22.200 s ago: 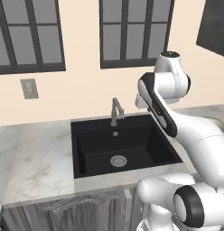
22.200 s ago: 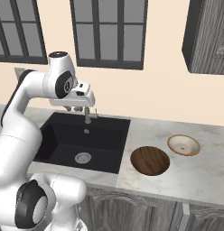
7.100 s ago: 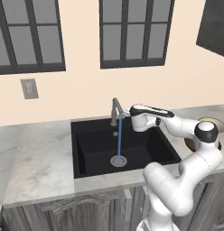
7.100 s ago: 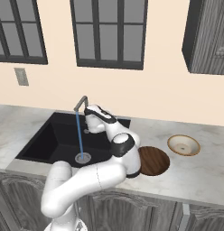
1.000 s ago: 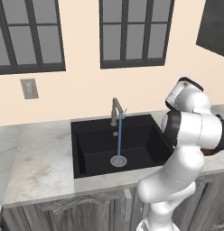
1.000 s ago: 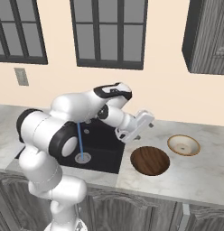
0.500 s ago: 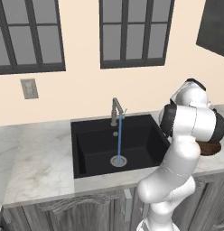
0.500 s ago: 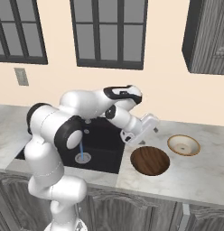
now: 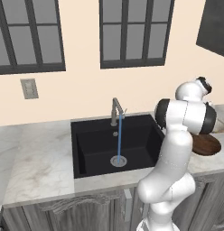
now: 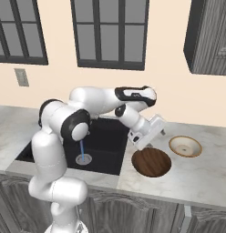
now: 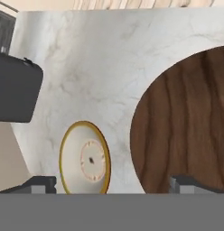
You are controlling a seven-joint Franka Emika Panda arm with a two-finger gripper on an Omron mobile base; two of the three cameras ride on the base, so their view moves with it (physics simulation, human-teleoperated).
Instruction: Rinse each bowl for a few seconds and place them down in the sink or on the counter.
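My gripper [image 10: 145, 140] hangs open just above the left rim of the dark brown bowl [image 10: 151, 162], touching nothing. To the right of that bowl, on the counter [image 10: 197, 177], sits the tan-rimmed bowl [image 10: 185, 146] with its cream inside. In the hand view the brown bowl [image 11: 186, 122] lies at the right and the tan-rimmed bowl [image 11: 84, 158] at the lower left, with my gripper [image 11: 114, 185] spread wide and empty. The black sink [image 9: 114, 146] holds no bowl. A blue stream of water [image 9: 119, 140] runs from the tap [image 9: 115, 110] onto the drain. My arm hides part of the brown bowl [image 9: 207, 144].
The wall with windows [image 9: 132, 31] rises behind the sink. A dark wall cabinet [image 10: 210, 36] hangs over the bowls. Bare counter [image 9: 37, 158] stretches left of the sink. A light switch [image 9: 29, 88] is on the wall at the left.
My arm has swung right, away from the sink, and the hand has come down over the dark brown bowl. The jaws stayed open. Water keeps running.
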